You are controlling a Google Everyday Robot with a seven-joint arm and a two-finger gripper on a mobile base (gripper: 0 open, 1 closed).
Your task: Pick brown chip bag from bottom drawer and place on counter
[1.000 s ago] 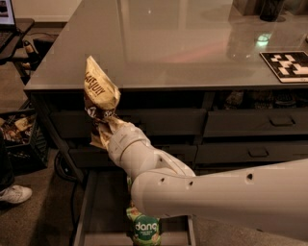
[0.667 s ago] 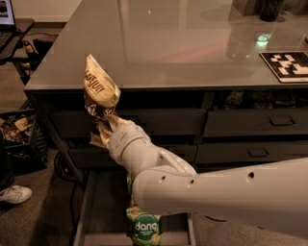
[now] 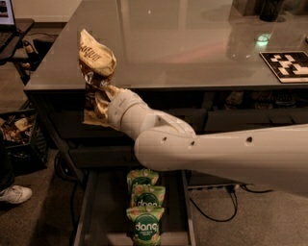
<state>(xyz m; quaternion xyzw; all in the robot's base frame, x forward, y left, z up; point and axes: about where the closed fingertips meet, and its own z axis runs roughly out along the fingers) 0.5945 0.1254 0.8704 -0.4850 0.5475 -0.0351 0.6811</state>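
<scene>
My gripper (image 3: 99, 94) is shut on the lower part of the brown chip bag (image 3: 97, 58). It holds the bag upright at the counter's front left edge, with the bag's top above the counter (image 3: 173, 48) surface. The bag's crumpled bottom hangs in front of the cabinet's upper drawer fronts. The white arm reaches in from the right. The bottom drawer (image 3: 83, 211) is pulled open below the arm and holds three green "dang" bags (image 3: 146, 226) in a row.
A black-and-white marker board (image 3: 288, 66) lies on the counter at the right, and a dark cup (image 3: 269, 8) stands at the back. A black crate (image 3: 17, 139) and a white shoe (image 3: 14, 194) are on the floor to the left. A cable (image 3: 216, 214) runs on the floor to the right.
My gripper has lifted the brown chip bag higher, so its top now stands further above the counter's edge. The drawer and green bags have not moved.
</scene>
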